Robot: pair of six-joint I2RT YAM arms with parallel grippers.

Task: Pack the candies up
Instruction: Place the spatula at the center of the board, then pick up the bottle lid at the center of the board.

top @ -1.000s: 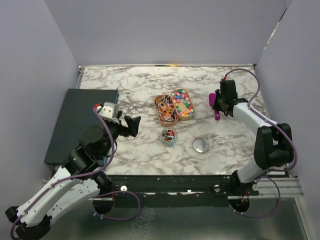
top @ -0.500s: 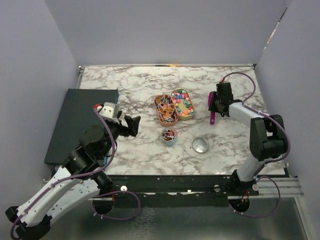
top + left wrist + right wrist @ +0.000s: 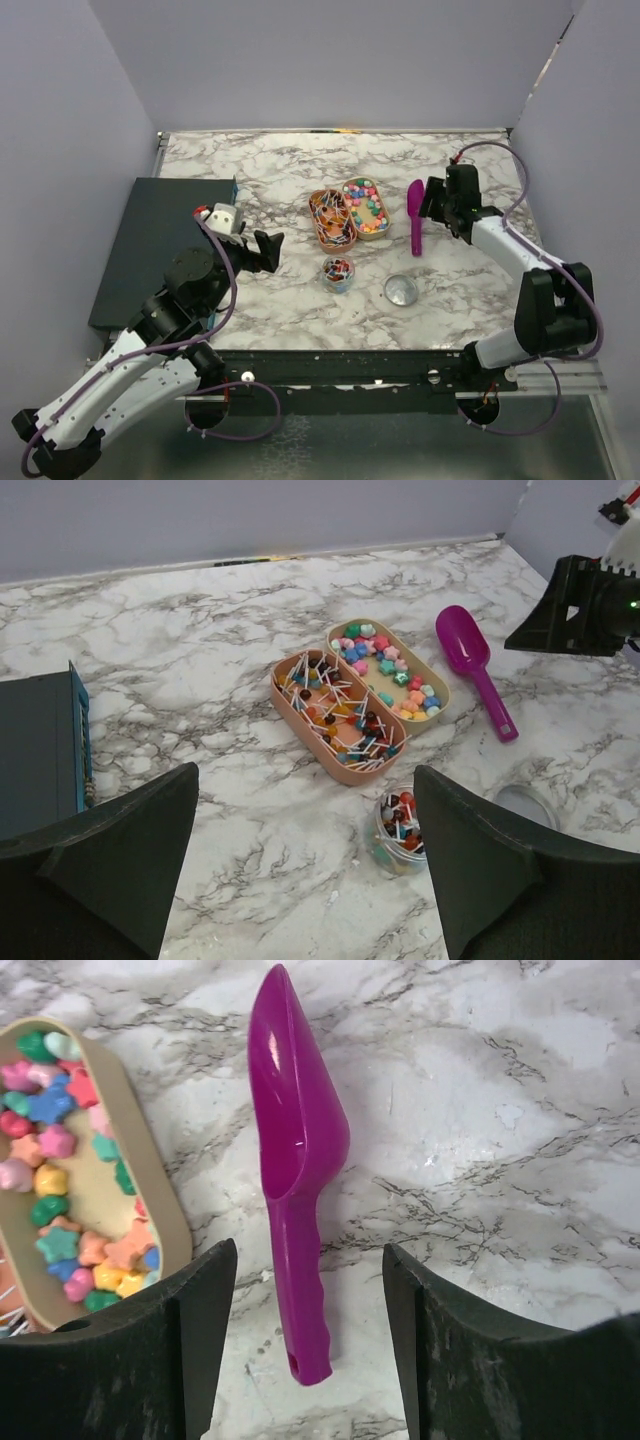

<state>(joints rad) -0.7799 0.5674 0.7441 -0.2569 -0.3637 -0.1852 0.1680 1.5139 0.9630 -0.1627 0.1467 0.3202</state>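
Observation:
The candies [image 3: 366, 205] [image 3: 390, 670] [image 3: 60, 1190] are small bright star-shaped sweets lying in the right half of a tan two-part tray [image 3: 385, 224]. A purple scoop [image 3: 415, 228] [image 3: 475, 670] [image 3: 295, 1180] lies flat on the marble just right of the tray. My right gripper [image 3: 434, 204] [image 3: 308, 1255] is open, above the table and just right of the scoop. My left gripper [image 3: 272, 250] [image 3: 305, 780] hangs open and empty left of the tray, above bare marble.
The tray's left half holds lollipops [image 3: 330, 218] [image 3: 335, 715]. A small clear jar [image 3: 338, 272] [image 3: 400, 830] with lollipops in it stands in front of the tray. Its lid [image 3: 401, 290] [image 3: 525, 802] lies to its right. A dark box [image 3: 160, 240] [image 3: 40, 750] fills the left side.
My right gripper has opened and let go of the purple scoop, which now lies on the table beside the tray. The left arm has shifted only slightly.

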